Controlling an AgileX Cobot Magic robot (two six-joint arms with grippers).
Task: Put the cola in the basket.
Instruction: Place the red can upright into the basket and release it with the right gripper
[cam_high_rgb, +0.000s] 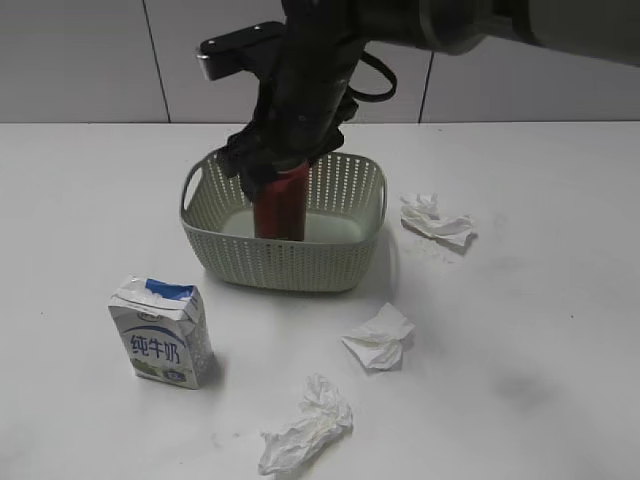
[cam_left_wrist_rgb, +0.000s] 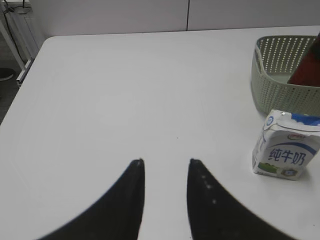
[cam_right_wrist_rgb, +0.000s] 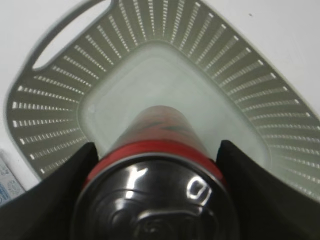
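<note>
The red cola can (cam_high_rgb: 281, 208) stands upright inside the pale green basket (cam_high_rgb: 290, 262), held from above by my right gripper (cam_high_rgb: 275, 165), which is shut on its upper part. In the right wrist view the can's silver top (cam_right_wrist_rgb: 155, 200) fills the space between the two black fingers (cam_right_wrist_rgb: 155, 155), with the basket floor (cam_right_wrist_rgb: 165, 85) below. My left gripper (cam_left_wrist_rgb: 166, 162) is open and empty over bare table, left of the basket (cam_left_wrist_rgb: 280, 90); the can's red side (cam_left_wrist_rgb: 307, 70) shows at that view's right edge.
A white-and-blue milk carton (cam_high_rgb: 160, 332) stands in front of the basket's left corner; it also shows in the left wrist view (cam_left_wrist_rgb: 285, 150). Crumpled white tissues lie at the right (cam_high_rgb: 436, 220), front centre (cam_high_rgb: 380, 337) and front (cam_high_rgb: 305, 425).
</note>
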